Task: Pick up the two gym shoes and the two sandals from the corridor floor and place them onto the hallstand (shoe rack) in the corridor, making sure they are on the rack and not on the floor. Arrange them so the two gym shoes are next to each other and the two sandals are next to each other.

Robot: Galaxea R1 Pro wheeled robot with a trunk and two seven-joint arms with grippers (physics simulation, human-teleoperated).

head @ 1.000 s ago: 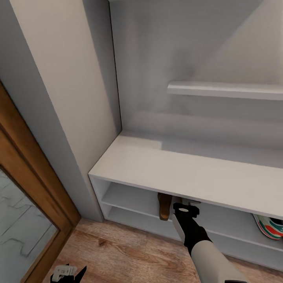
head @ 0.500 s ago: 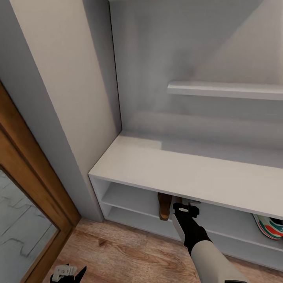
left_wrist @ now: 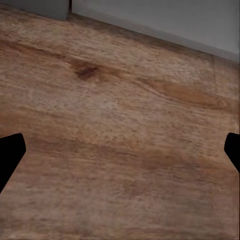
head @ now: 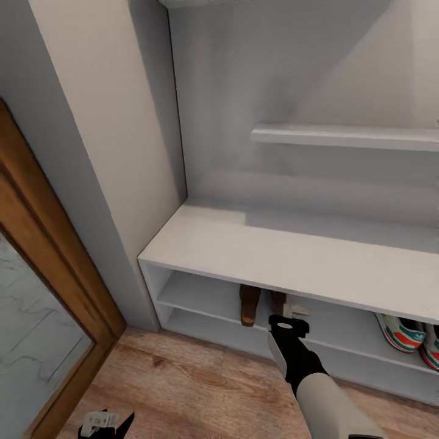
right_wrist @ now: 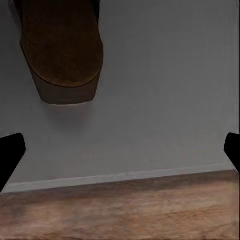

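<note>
Both sandals (head: 249, 305) and gym shoes (head: 402, 333) more fully in view, camera shifted

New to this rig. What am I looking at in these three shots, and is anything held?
It is a simulated two-armed wheeled robot putting shoes away. The head camera looks down at a pale grey shoe rack against the wall. On its upper open shelf sit two brown leather sandals and, further along, two cream sneakers with teal stripes. The right gripper, on a black-and-white arm, reaches toward that shelf beside the sandals. Its wrist camera looks along the wide-open fingers at one sandal's heel on the grey shelf; nothing is held. The left gripper hangs open over the wood-plank floor, also empty.
</note>
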